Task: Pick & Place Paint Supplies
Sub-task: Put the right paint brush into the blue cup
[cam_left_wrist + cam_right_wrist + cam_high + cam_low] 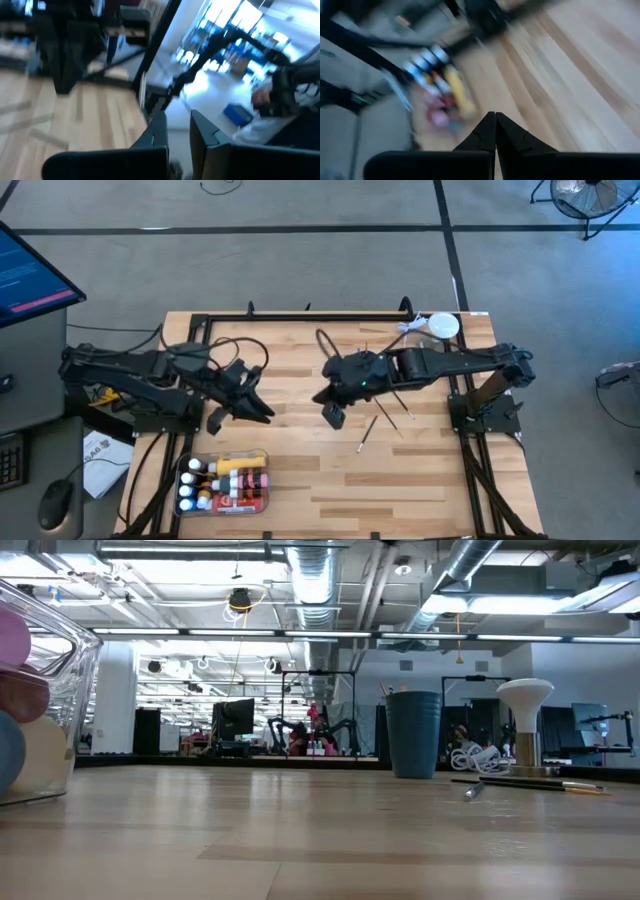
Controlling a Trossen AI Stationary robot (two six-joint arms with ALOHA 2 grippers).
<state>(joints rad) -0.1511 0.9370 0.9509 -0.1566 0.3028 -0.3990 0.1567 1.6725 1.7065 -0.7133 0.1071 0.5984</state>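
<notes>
1. Now I see the left gripper (245,408) above the left part of the wooden surface (300,470); its jaws are closed and it holds nothing.
2. I see the right gripper (333,408) over the middle of the surface, fingers pressed together in the right wrist view (495,131), also holding nothing.
3. I find the paint tubes and bottles (225,480) lying together in a clear tray (264,505) at the near left edge, with the yellow bottle (238,460) along its far side.
4. I count thin brushes (385,415) lying loose on the wood, just beside the right gripper, between it and the right arm.
5. I see a small white lamp (444,326) at the far right corner.
</notes>
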